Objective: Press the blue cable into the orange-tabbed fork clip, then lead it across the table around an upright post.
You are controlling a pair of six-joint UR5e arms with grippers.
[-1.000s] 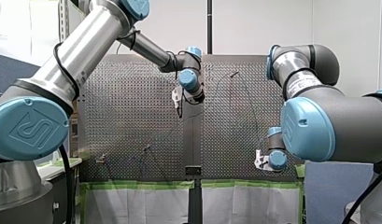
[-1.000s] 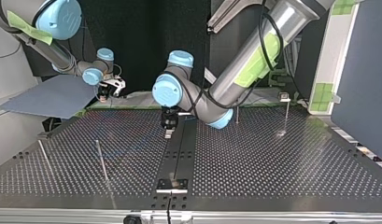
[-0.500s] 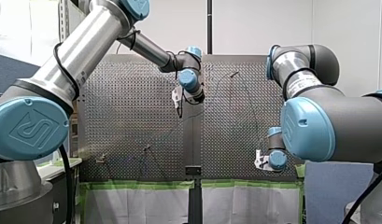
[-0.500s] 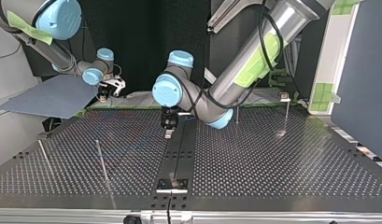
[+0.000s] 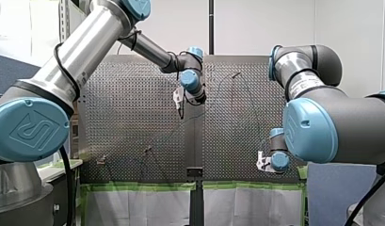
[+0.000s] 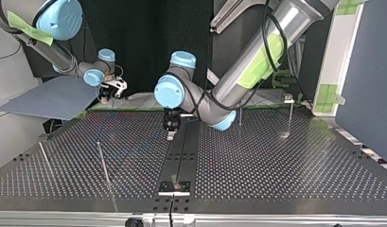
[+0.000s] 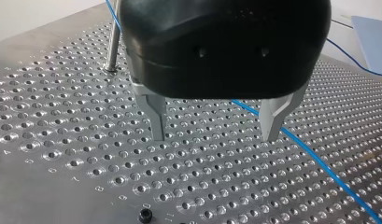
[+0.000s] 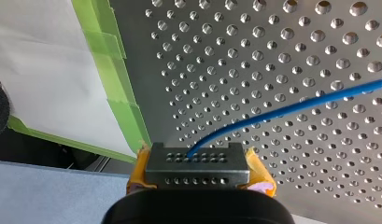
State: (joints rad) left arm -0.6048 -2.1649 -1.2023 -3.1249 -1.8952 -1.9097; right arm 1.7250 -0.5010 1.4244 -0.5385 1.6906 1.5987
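In the left wrist view my left gripper (image 7: 213,137) hangs open just above the perforated table (image 7: 62,116), its metal fingers (image 7: 157,116) holding nothing. The blue cable (image 7: 314,156) lies on the table and passes under the gap, close to one fingertip. An upright post (image 7: 113,42) stands beyond the gripper. My right gripper (image 8: 196,158) is at the table's edge, with the blue cable (image 8: 291,109) running into it. In the top view my left gripper (image 6: 171,130) is near the middle and my right gripper (image 6: 108,94) at the far left. I cannot make out the orange-tabbed clip.
Thin upright posts (image 6: 102,163) (image 6: 43,158) (image 6: 291,116) stand on the table in the top view. A black strip (image 6: 181,151) runs down its middle. Green tape (image 8: 118,88) lines the table edge by my right gripper. A small black screw (image 7: 144,215) sits near my left gripper.
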